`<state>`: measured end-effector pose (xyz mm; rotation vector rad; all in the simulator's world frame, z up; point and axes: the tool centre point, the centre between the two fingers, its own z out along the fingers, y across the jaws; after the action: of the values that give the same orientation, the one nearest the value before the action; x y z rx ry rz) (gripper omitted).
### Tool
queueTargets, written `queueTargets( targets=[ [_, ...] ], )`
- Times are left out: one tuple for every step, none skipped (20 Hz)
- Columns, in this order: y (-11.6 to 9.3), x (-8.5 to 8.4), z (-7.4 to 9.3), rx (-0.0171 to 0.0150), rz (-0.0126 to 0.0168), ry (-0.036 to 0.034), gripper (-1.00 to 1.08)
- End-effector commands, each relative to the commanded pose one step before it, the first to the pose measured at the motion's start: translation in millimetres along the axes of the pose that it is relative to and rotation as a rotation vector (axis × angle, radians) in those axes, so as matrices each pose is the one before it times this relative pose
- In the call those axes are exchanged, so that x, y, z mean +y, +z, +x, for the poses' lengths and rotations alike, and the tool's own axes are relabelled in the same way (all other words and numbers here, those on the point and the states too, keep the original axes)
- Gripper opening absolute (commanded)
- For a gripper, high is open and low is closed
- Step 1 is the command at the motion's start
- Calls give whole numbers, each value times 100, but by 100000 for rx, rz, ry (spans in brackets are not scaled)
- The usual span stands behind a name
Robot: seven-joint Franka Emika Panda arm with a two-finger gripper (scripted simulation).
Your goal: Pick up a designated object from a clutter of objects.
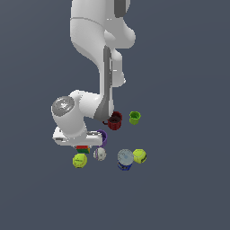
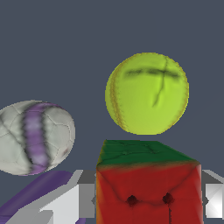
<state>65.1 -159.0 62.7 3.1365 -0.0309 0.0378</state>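
The end effector (image 2: 148, 197) has a finger (image 2: 81, 199) at each side of the puzzle cube (image 2: 148, 183), seemingly clamped on it; beyond the cube lie a yellow-green ball (image 2: 147, 93) and a white ball (image 2: 35, 137); a purple cup (image 1: 102, 138) sits beside them on the worktop (image 1: 188, 188).

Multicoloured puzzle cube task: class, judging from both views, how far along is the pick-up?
Done: the arm has reached down to the multicoloured puzzle cube, with the tool straddling it; a grey finger shows on each side. In hand: closing the grasp; whether the fingers touch the cube cannot be told. Left: the lift. In the exterior view, the cube sits low among the clutter, beside the yellow-green ball.
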Motion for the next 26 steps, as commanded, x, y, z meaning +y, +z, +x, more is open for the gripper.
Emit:
queueTargets(
  targets=[
    [-1252,-104,-30,212,-35,-6,-100],
    [-602,-64,-71,0,0,0,-100],
    [-621,-67,-75,-67,18,4,-100],
    [-686,-74,-82,-67,17,4,-100],
    [-796,-84,-94,0,0,0,-100],
    [-799,-86,-94,-95,22,5,-100],
    [-878,-93,-102,-67,14,3,-100],
    [-934,-98,-108,-68,13,3,-100],
    [-988,-103,-113,-68,11,3,-100],
    [-1021,-106,-115,-96,14,4,-100],
    [-1086,-112,-123,-68,8,3,-100],
    [-1131,-116,-127,-69,7,3,-100],
    [-1158,-118,-126,-97,9,4,-100],
    [-1207,-122,-131,-84,6,3,-100],
    [-1218,-123,-129,-97,6,4,-100],
    [-1225,-123,-129,-84,5,3,-100],
    [-1212,-121,-124,-97,5,3,-100],
    [-1210,-120,-126,-69,4,1,-100],
    [-1173,-117,-115,-97,6,2,-100],
    [-1172,-116,-117,-69,5,0,-100],
    [-1139,-113,-106,-97,8,0,-100],
    [-1132,-112,-105,-84,8,-1,-100],
    [-1127,-111,-104,-69,8,-2,-100],
    [-1115,-110,-100,-68,9,-3,-100],
    [-1086,-109,-87,-96,15,-5,-100],
    [-1092,-108,-91,-68,12,-5,-100]
  ],
)
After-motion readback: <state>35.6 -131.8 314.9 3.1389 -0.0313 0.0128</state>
